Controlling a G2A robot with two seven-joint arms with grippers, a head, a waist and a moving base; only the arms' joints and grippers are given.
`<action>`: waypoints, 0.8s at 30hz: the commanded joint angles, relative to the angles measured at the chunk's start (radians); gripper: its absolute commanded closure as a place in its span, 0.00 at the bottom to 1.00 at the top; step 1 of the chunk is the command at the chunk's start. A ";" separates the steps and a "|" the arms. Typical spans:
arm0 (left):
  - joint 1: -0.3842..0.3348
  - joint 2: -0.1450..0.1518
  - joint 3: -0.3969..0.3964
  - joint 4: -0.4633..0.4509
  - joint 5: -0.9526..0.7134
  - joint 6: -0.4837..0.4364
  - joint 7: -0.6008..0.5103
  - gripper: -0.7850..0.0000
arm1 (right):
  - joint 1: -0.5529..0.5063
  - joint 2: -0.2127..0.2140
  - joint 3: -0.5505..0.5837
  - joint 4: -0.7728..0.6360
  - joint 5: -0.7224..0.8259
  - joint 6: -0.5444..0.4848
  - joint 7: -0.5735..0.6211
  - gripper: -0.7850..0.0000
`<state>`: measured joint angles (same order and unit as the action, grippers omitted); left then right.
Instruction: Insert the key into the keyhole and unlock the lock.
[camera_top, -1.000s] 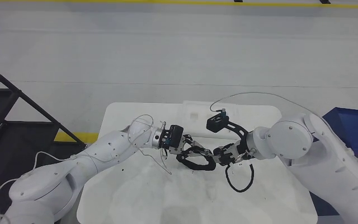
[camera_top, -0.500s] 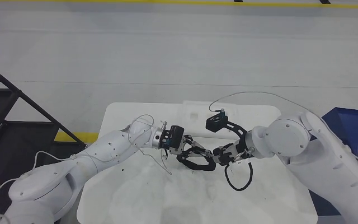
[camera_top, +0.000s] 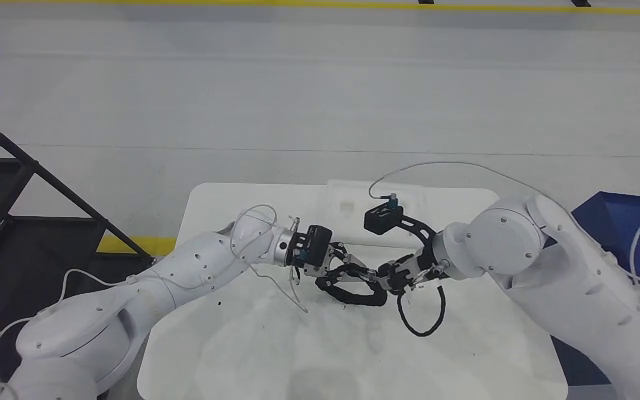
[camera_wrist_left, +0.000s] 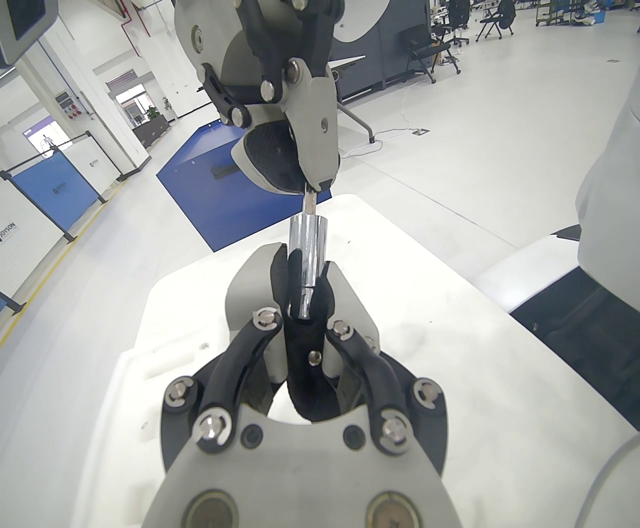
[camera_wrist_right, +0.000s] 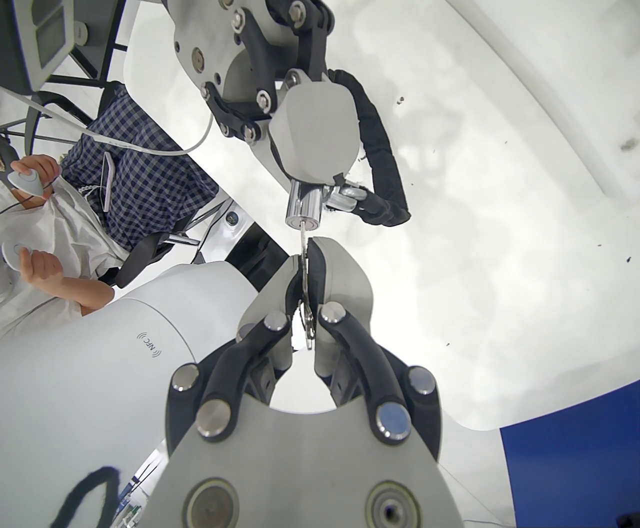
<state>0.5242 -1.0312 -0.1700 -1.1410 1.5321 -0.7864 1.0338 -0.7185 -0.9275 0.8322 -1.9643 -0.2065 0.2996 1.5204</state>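
Now: key (camera_wrist_right: 303, 240) tip at keyhole (camera_wrist_right: 302, 223).
L pincer (camera_wrist_left: 300, 272) clamps lock (camera_wrist_left: 308, 240), R pincer (camera_wrist_right: 306, 257) pinches key ahead of its tips; keep both in line, push slow, then twist.

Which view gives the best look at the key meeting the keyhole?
The right wrist view: it faces the end of the lock, where the key blade meets the keyhole. The left wrist view shows the lock side-on, the key blade at its far end. In the top view the key is too small to tell.
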 joint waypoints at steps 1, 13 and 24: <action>-0.001 -0.001 0.000 0.000 0.000 -0.003 -0.003 1.00 | 0.006 -0.002 -0.006 0.005 0.001 0.002 -0.002 1.00; 0.002 -0.005 0.000 0.002 -0.005 -0.009 -0.009 1.00 | 0.035 -0.008 -0.044 0.025 -0.007 0.014 -0.014 1.00; 0.006 -0.007 0.000 0.004 -0.029 -0.014 -0.014 1.00 | 0.060 -0.013 -0.079 0.038 -0.007 0.029 -0.029 1.00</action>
<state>0.5293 -1.0386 -0.1700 -1.1383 1.5084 -0.7997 1.0204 -0.6609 -0.9402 0.7555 -1.9278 -0.2156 0.3281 1.4919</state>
